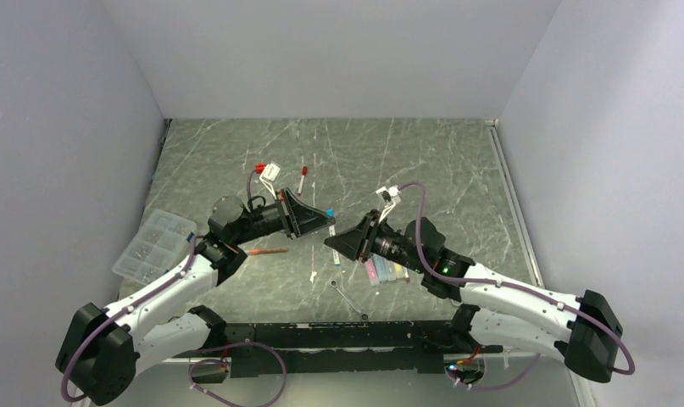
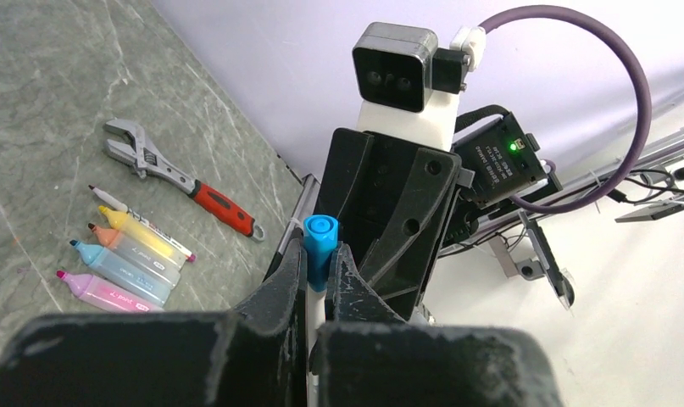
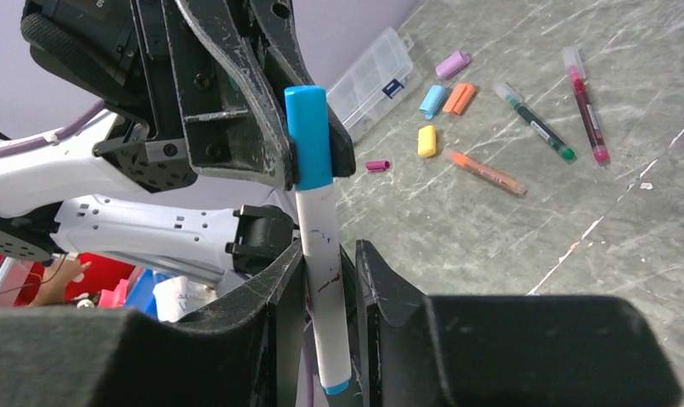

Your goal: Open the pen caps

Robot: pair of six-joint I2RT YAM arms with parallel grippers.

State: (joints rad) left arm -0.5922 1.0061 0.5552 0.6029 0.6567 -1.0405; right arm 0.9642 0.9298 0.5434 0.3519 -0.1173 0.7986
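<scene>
A thin white marker with a blue cap (image 1: 330, 211) hangs in the air between my two grippers over the middle of the table. My left gripper (image 2: 319, 263) is shut on the blue cap (image 2: 319, 242), which pokes out past its fingertips. My right gripper (image 3: 328, 271) is closing around the marker's white barrel (image 3: 325, 280) below the cap (image 3: 308, 136). The cap still sits on the barrel. Loose caps lie on the table: purple (image 3: 453, 64), blue (image 3: 432, 100), orange (image 3: 461, 97), yellow (image 3: 427, 140) and a small magenta one (image 3: 377, 165).
Green (image 3: 533, 123), pink (image 3: 586, 102) and orange (image 3: 489, 174) thin markers lie nearby. Pastel highlighters (image 1: 387, 271) lie in a row under my right arm, beside a red-handled wrench (image 2: 143, 157). A clear compartment box (image 1: 152, 244) is at the left edge. A small wrench (image 1: 348, 301) lies at the front.
</scene>
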